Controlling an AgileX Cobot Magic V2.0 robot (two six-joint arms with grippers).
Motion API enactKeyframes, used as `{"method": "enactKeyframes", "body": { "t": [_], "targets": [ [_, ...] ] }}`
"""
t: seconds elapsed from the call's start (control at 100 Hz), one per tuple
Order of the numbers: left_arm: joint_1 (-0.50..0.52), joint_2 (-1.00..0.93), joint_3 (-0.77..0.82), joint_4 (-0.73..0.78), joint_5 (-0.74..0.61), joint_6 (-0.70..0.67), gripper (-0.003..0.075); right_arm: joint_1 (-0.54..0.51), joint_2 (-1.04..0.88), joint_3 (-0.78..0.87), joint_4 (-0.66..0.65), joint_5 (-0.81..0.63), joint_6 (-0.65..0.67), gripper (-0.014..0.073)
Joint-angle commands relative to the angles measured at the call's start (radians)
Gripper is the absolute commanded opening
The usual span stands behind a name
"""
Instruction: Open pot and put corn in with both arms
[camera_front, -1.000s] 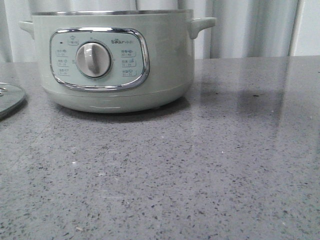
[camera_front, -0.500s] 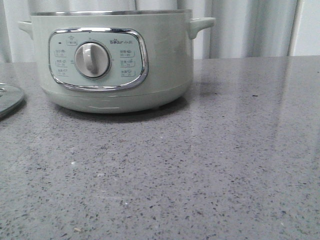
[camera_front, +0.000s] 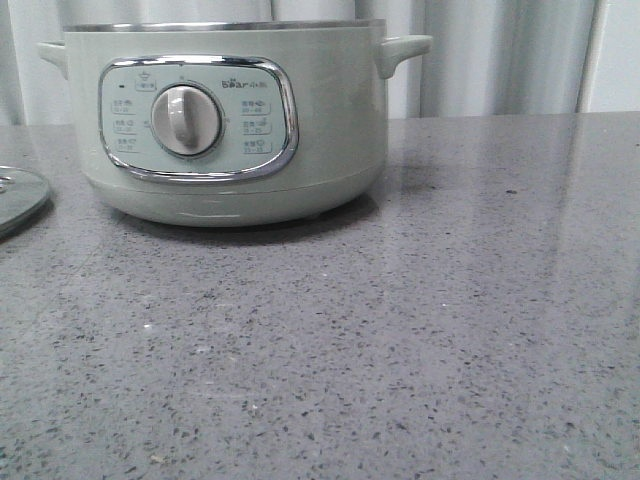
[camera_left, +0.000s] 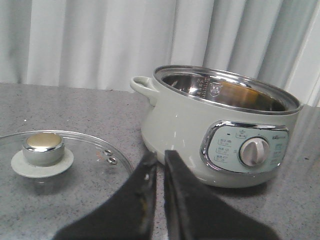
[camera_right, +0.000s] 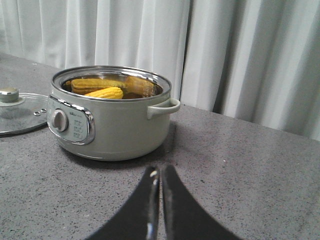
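Observation:
The pale sage-green pot (camera_front: 230, 130) stands open at the back left of the grey table, its control panel and dial facing me. It also shows in the left wrist view (camera_left: 220, 130) and the right wrist view (camera_right: 110, 120). The yellow corn (camera_right: 104, 92) lies inside the pot, seen only in the wrist views. My left gripper (camera_left: 160, 157) is shut and empty, between the pot and the lid. My right gripper (camera_right: 160, 172) is shut and empty, back from the pot over bare table. Neither gripper shows in the front view.
The flat glass lid (camera_left: 50, 165) with its chrome knob lies on the table left of the pot; its edge shows in the front view (camera_front: 20, 195) and in the right wrist view (camera_right: 17, 112). White curtains hang behind the table.
The front view's picture has shifted very slightly. The pot and lid stay where they were.

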Motion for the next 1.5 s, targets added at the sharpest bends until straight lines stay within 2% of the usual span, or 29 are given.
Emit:
{"method": "enactKeyframes", "body": {
  "t": [0.0, 0.42, 0.51, 0.57, 0.68, 0.8, 1.03, 1.21, 1.49],
  "targets": [
    [-0.009, -0.029, -0.018, -0.036, -0.080, 0.000, -0.0020, -0.004, 0.025, -0.022, -0.009, -0.085, -0.005, -0.0058],
    [-0.009, -0.029, 0.011, -0.023, -0.077, 0.007, -0.0020, -0.004, 0.025, -0.022, -0.009, -0.085, -0.005, -0.0058],
    [-0.009, -0.029, 0.026, 0.047, -0.103, 0.021, -0.0020, -0.004, 0.025, -0.022, -0.009, -0.085, -0.005, -0.0058],
    [-0.002, -0.029, 0.049, 0.149, -0.139, 0.030, -0.0020, -0.004, 0.025, -0.022, -0.009, -0.085, -0.005, -0.0058],
    [0.032, -0.031, 0.112, 0.337, -0.138, 0.024, -0.0020, -0.004, 0.025, -0.022, -0.009, -0.085, -0.005, -0.0058],
    [0.069, -0.031, 0.180, 0.451, -0.138, 0.022, -0.0020, -0.004, 0.025, -0.022, -0.009, -0.085, -0.005, -0.0058],
    [0.075, -0.031, 0.270, 0.504, -0.144, -0.160, -0.0020, -0.004, 0.025, -0.022, -0.009, -0.085, -0.005, -0.0058],
    [0.075, -0.031, 0.310, 0.521, -0.191, -0.160, -0.0020, -0.004, 0.025, -0.022, -0.009, -0.085, -0.005, -0.0058],
    [0.075, -0.031, 0.310, 0.524, -0.189, -0.160, -0.0020, -0.004, 0.025, -0.022, -0.009, -0.085, -0.005, -0.0058]
  ]
}}
